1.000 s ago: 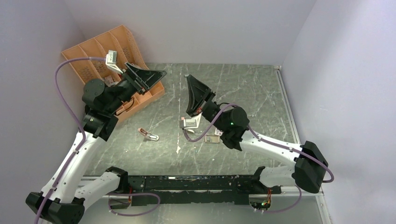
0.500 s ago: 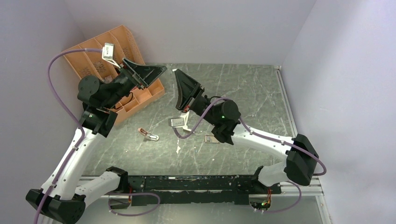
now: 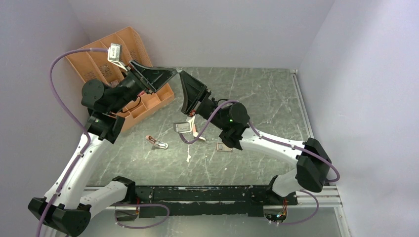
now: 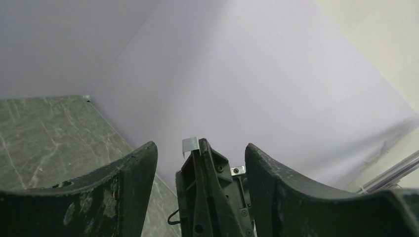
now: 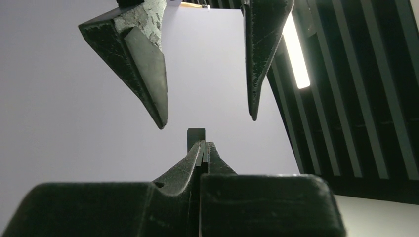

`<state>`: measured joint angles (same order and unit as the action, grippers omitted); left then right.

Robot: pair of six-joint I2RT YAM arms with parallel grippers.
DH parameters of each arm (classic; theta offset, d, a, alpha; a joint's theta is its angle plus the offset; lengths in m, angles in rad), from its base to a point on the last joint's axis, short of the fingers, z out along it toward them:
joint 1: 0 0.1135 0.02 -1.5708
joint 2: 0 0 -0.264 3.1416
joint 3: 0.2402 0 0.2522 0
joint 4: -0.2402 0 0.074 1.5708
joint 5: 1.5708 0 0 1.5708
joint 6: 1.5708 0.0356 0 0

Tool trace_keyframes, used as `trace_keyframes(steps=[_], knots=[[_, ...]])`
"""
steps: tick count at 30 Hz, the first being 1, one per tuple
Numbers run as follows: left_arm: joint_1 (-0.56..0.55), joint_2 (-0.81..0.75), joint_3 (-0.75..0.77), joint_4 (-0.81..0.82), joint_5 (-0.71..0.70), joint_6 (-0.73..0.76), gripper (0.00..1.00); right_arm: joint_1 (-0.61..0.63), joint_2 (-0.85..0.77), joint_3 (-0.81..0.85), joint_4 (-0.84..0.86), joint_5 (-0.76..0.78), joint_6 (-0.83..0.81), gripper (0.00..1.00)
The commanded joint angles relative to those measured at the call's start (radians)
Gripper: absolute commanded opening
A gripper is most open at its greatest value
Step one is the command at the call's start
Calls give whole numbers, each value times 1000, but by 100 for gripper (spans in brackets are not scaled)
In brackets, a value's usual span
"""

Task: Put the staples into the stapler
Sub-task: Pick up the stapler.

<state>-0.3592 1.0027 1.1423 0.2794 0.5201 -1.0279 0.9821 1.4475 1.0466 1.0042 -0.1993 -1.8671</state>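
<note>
My right gripper (image 5: 203, 144) is shut on a short silvery strip of staples (image 5: 196, 134), which sticks out past its tips. It is raised above the table at the back left (image 3: 185, 79). My left gripper (image 4: 200, 146) is open, its fingers (image 4: 133, 170) on either side of the right gripper's tips, with a gap on each side. From the left wrist the staples (image 4: 190, 146) show at the top of the right fingers. A pink stapler (image 3: 157, 142) lies on the table below. The small staple box (image 3: 225, 147) lies partly under the right arm.
An orange divided organizer (image 3: 106, 52) leans at the back left corner, just behind the left gripper (image 3: 170, 74). Purple cables loop from both wrists. Grey walls enclose the marbled table (image 3: 257, 94) at the back and right.
The right arm swung left and up, carrying the staple strip between the left gripper's fingers. The left gripper lifted slightly and its jaws narrowed a little.
</note>
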Motion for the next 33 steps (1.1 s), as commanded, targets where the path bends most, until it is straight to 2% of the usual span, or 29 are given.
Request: trace_keyframes(steps=[1,14,33], knots=[[-4,0,11,52,33,-20,70,3,17,24,55,-31,-29,0],[-4,-25,18,29,-8,4,70,-19,63,73,84,-95,-46,0],[-4,-12,11,46,0,-15,49,-23,55,81,69,-110,-56,0]])
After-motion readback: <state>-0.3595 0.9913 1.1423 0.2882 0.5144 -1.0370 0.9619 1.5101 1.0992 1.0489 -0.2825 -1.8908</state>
